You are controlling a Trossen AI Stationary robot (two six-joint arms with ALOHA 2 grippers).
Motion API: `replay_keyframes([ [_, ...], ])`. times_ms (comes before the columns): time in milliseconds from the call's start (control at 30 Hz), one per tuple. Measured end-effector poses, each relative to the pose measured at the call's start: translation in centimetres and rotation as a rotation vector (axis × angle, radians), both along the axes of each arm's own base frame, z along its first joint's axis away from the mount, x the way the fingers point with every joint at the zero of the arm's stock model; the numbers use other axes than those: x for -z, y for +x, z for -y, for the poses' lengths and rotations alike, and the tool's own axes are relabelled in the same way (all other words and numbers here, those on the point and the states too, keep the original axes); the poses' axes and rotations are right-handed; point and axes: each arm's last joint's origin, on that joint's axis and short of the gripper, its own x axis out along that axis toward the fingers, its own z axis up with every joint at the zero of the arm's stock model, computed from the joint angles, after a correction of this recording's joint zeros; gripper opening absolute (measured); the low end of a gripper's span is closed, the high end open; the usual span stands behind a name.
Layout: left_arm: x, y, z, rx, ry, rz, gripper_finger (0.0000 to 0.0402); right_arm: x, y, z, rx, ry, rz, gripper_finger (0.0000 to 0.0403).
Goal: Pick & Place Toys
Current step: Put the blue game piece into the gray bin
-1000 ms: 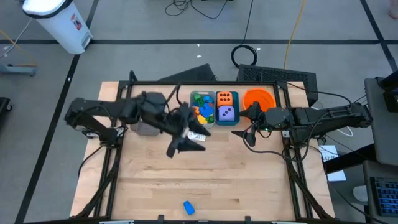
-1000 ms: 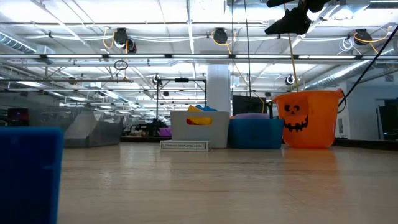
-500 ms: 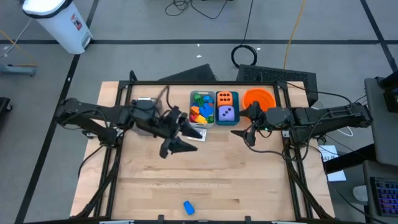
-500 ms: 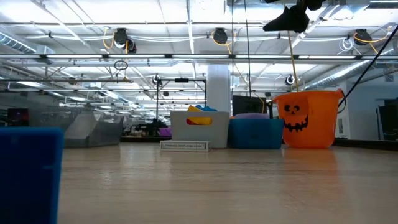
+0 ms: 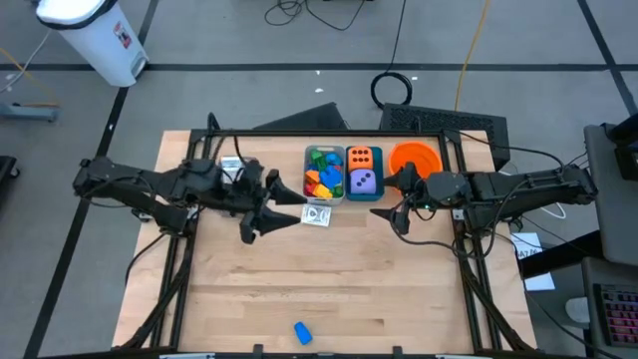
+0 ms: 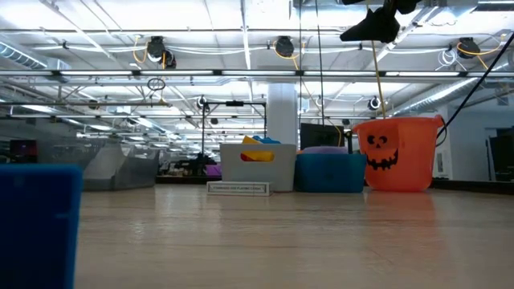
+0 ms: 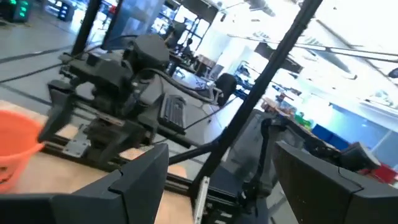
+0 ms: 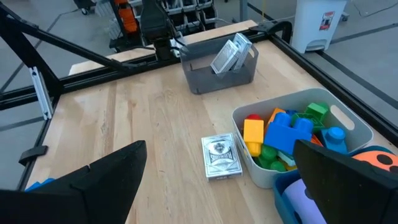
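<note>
A white printed packet [image 5: 317, 215] lies flat on the table in front of a white bin [image 5: 324, 172] filled with coloured bricks [image 8: 283, 134]. Beside it, a teal bin [image 5: 364, 172] holds an orange die [image 5: 363, 158] and a purple die [image 5: 365, 182]. One blue brick [image 5: 302, 332] lies alone near the front edge. My left gripper [image 5: 267, 223] hovers open, left of the packet, and holds nothing. My right gripper [image 5: 391, 217] hangs open in the air, right of the bins, and is also empty.
An orange bucket [image 5: 414, 160] stands at the far right, next to the teal bin. A grey bin [image 8: 219, 65] with more packets [image 8: 231, 53] sits at the far left, partly under my left arm. Bare wood stretches across the table's middle and front.
My left gripper has drawn back toward the table's left edge, away from the packet and the bins, and has tipped up to about level. It has stayed open. The packet has kept its place on the table.
</note>
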Motion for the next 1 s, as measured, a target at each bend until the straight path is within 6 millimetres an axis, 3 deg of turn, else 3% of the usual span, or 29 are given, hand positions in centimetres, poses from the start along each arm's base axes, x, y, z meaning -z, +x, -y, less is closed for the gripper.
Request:
replay_keyframes([
  [133,-0.6,-0.6,1.4,-0.003,0.002,0.068,0.0289,0.0,0.0,0.0,0.0,0.0,0.0,0.0396],
  [300,-0.4,-1.1,3.4,-0.192,0.047,0.052,0.0289,0.0,0.0,0.0,0.0,0.0,0.0,0.0396],
  [467,-0.8,-1.6,4.0,-0.238,0.016,0.074,0.0289,0.0,0.0,0.0,0.0,0.0,0.0,0.0396],
  [867,0.5,0.7,7.2,-0.218,-0.065,0.138,0.0289,0.0,0.0,0.0,0.0,0.0,-0.001,0.0396],
  [1000,0.9,0.5,8.6,-0.226,-0.083,0.127,0.0289,0.0,0.0,0.0,0.0,0.0,0.0,0.0396],
])
